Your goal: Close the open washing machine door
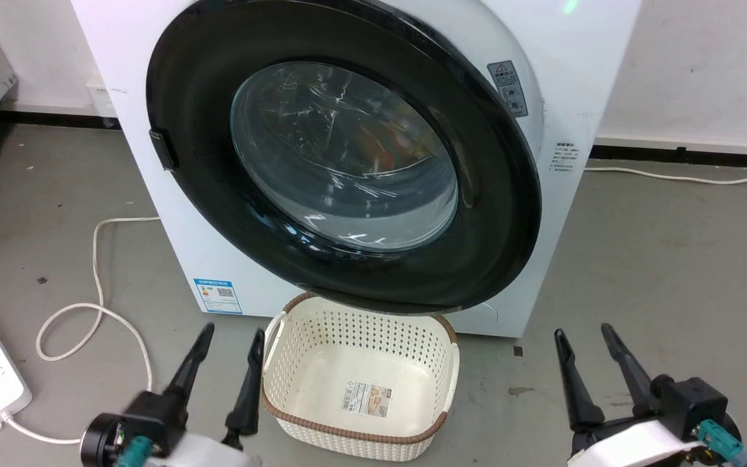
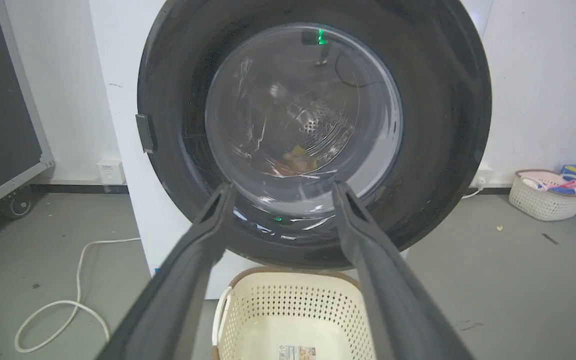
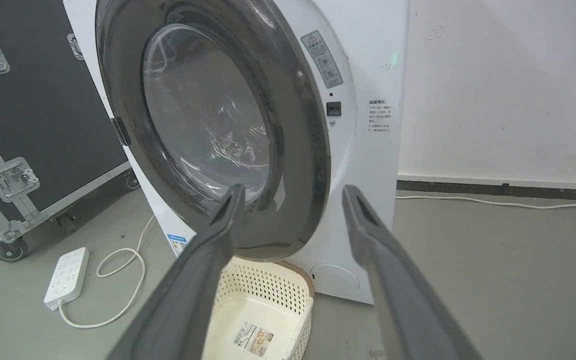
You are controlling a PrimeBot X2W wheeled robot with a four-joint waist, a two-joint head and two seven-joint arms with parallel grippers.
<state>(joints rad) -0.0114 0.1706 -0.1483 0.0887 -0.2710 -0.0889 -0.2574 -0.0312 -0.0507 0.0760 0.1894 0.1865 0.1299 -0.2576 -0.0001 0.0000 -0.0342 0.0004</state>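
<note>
The washing machine door (image 1: pixel 344 155) is hanging slightly ajar above the basket (image 1: pixel 281 389). You're handling something stiff, weighty and slick, I judge: aim for the black rim's right edge, not the glass. Left hand (image 1: pixel 233 331) and right hand (image 1: pixel 583 331) are hovering spread, empty.

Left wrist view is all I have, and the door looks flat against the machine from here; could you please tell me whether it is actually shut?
Observer: No. In the right wrist view the washing machine door stands ajar, its right-hand edge off the white front, leaving the latch slot uncovered.
Operator: Thank you; where is the right gripper?
Observer: In the head view the right gripper is open, low on the right, apart from the door and holding nothing.
</note>
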